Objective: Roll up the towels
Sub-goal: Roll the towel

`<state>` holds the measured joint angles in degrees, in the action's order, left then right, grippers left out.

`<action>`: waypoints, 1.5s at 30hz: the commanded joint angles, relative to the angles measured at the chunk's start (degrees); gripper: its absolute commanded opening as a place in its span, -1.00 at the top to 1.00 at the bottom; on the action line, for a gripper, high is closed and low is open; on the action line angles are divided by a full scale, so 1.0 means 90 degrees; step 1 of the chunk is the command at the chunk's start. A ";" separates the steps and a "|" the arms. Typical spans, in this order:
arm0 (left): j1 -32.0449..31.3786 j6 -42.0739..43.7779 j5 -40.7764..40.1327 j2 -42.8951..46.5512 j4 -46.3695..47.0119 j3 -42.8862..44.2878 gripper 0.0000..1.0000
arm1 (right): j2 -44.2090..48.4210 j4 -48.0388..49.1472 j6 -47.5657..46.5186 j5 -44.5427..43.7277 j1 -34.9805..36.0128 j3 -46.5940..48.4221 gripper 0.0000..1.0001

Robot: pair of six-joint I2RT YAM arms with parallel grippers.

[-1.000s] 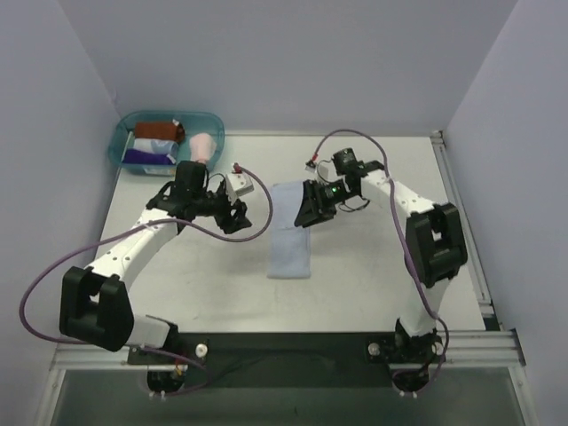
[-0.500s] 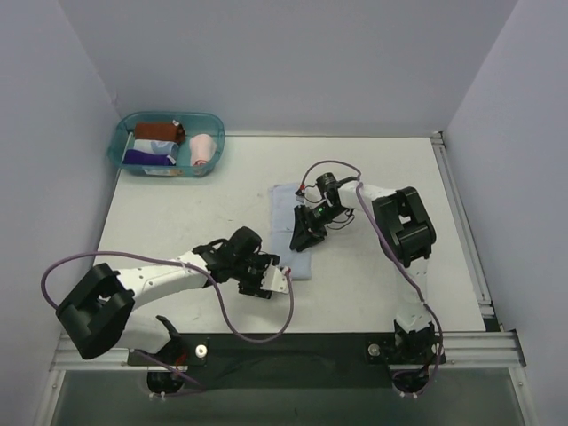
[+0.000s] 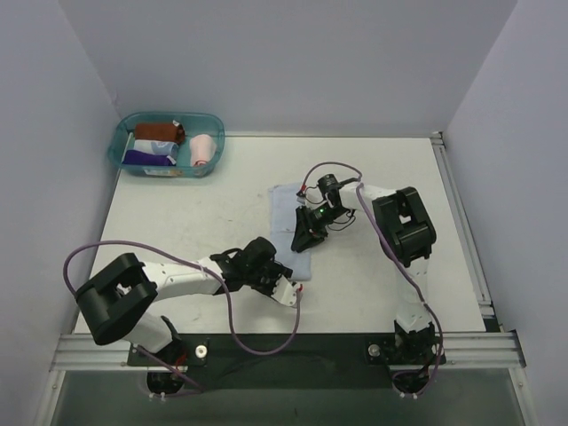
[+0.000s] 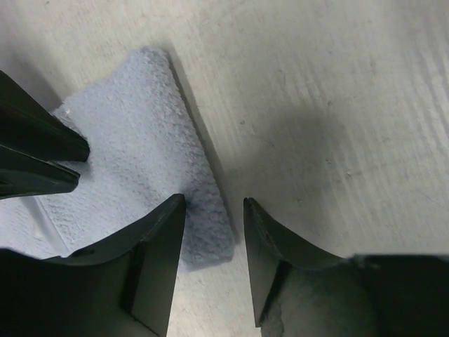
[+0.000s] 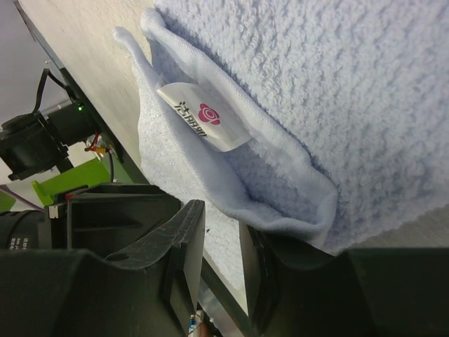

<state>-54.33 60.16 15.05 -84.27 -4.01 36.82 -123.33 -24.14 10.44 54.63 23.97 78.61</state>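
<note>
A light blue towel [image 3: 286,222] lies spread flat mid-table, long side running away from me. Its white tag [image 5: 203,116] with a red logo shows in the right wrist view. My right gripper [image 3: 304,238] is low at the towel's right edge. Its jaws [image 5: 223,225] stand narrowly apart, and a lifted fold of the blue towel [image 5: 280,203] rests over one finger. My left gripper [image 3: 291,288] is at the towel's near left corner. It [image 4: 214,210] is open, with that towel corner [image 4: 203,239] lying in the gap. A rolled pale pink towel [image 3: 203,149] sits in the tub.
The teal tub [image 3: 120,146] stands at the back left corner and also holds rolled brown, purple and white cloths. Walls close in the table at the left, back and right. A metal rail [image 3: 293,346] runs along the near edge.
My left arm swung from beside the tub down to the towel's near corner, and its jaws narrowed. The right gripper dropped onto the towel's right edge and has closed a little.
</note>
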 commanded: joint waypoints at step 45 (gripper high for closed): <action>0.2198 -0.2602 0.3113 -0.2324 -0.3393 0.3927 1.00 | 0.0226 -0.0501 -0.1355 -0.1510 0.0404 -0.0238 0.49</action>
<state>-35.66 37.52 42.11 -102.24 -36.32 70.08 -119.63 -26.50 1.15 45.93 27.38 78.00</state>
